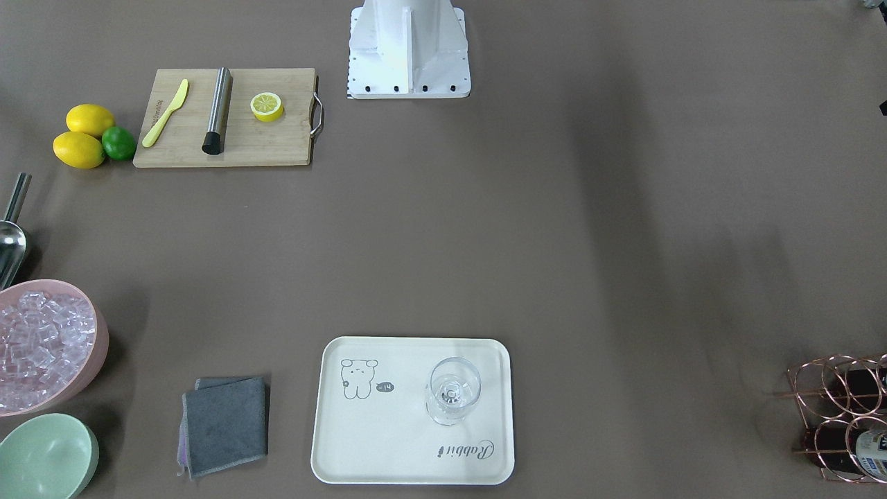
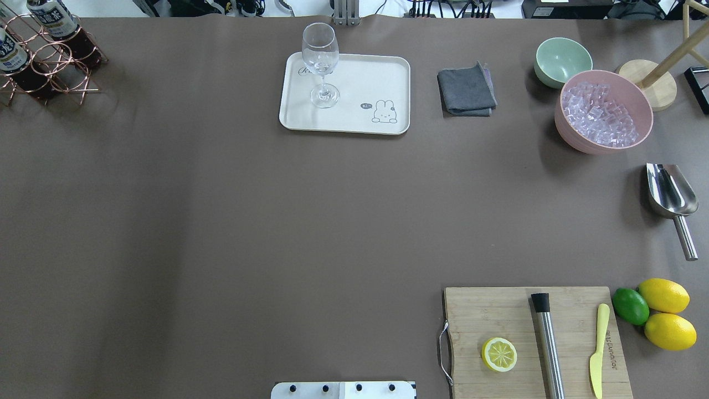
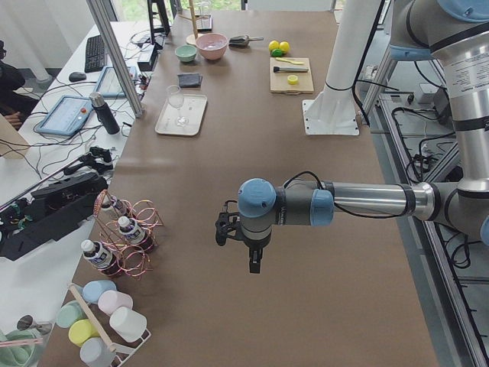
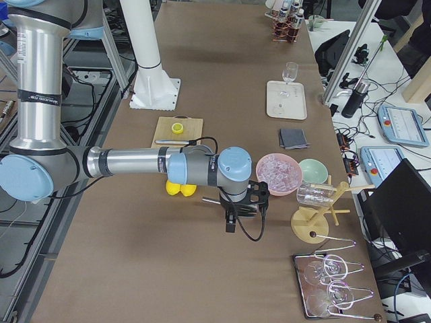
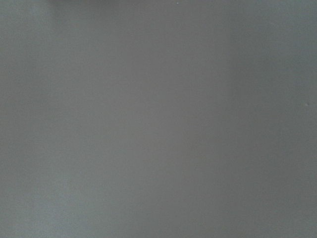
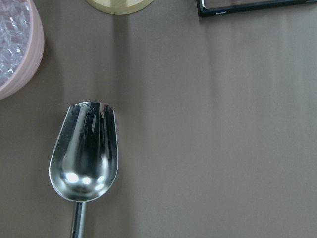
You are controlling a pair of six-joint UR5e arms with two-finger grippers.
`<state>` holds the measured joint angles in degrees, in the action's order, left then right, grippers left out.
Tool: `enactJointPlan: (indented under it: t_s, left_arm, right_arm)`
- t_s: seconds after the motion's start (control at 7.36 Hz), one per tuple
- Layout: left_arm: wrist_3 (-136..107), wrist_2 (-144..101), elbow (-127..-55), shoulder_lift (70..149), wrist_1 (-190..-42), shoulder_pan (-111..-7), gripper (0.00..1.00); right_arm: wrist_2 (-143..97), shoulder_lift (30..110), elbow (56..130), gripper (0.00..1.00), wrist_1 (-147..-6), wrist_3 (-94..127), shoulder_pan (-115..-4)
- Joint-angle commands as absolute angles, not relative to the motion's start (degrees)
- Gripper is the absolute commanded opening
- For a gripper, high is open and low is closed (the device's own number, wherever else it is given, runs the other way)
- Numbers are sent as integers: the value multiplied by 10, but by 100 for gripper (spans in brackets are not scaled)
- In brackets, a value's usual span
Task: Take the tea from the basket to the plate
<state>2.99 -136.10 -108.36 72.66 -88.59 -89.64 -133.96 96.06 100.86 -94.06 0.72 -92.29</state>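
Hanging over bare bench (image 5: 158,119), the left arm (image 3: 359,200) pointed its jaws downward, well apart from the basket (image 2: 55,66) in the upper left corner of the overhead frame. Whether those jaws were spread or pressed together could not be told from the side view, the only one that showed them. The tea (image 2: 54,18) stood capped in the basket's ring cells, with no bottle yet lifted. The plate (image 2: 365,72) lay at top centre of the same frame, a stemmed glass (image 2: 321,61) upright on its left half. Its right half carried only the cartoon print. The right arm (image 4: 128,163) hovered at lower centre of the right-side view, its wrist camera looking down on a steel scoop (image 6: 84,148); the state of its jaws could not be told either. The job appeared unstarted. Done well, the left arm would likely descend on one bottle near its cap, with jaws spread enough to clear the rings. It would then lift straight up out of the wire and set the bottle on the plate's right half, away from the glass, which looked easy to tip.
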Motion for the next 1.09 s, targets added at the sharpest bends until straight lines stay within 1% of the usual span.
enactJointPlan:
  t_s: [0.0,0.27,0.68,0.95]
  left_arm:
    - [30,-1348,-1081,727,-887,-896,98]
    - [30,-1346,-1076,727,-889,-895,98]
    - [30,-1346,-1071,727,-890,-895,98]
    - [30,-1346,-1071,727,-890,-895,98]
  right_arm:
    - [-1339,962,1008,100,-905,6,-923]
    - [-1340,962,1007,100,-904,4,-923]
    - [-1346,955,1013,100,-904,4,-895]
    - [-1392,956,1022,100,-904,1,-895]
